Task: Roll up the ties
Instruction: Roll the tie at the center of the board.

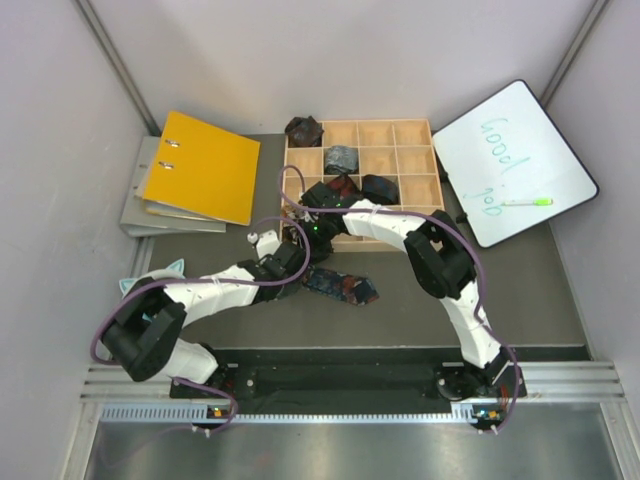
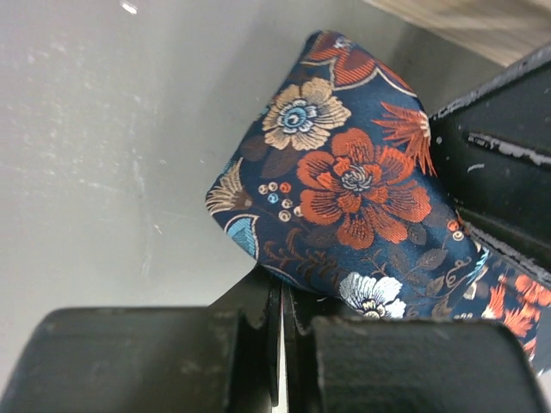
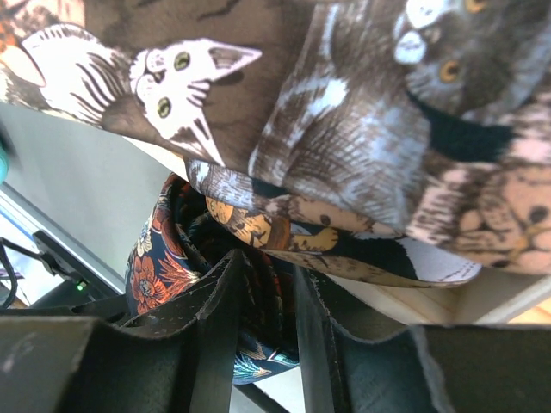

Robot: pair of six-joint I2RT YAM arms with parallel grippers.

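The navy floral tie (image 1: 342, 286) lies on the grey table in front of the wooden tray (image 1: 358, 122). One end of the tie is lifted toward both grippers. My left gripper (image 1: 298, 258) is shut on the tie's edge, and its jaws (image 2: 282, 288) stand almost together under the flowered cloth (image 2: 344, 176). My right gripper (image 1: 312, 222) is shut on a rolled part of the same tie (image 3: 258, 284). A brown cat-patterned tie (image 3: 344, 129) sits in the tray just beside my right fingers. Maroon (image 1: 303, 130), grey-blue (image 1: 341, 158) and black (image 1: 380, 188) bundles sit in tray compartments.
A yellow binder (image 1: 205, 165) lies on grey folders at the back left. A whiteboard (image 1: 515, 160) with a green marker (image 1: 527, 201) lies at the back right. The tray's front wall is right beside my right gripper. Purple cables run along both arms.
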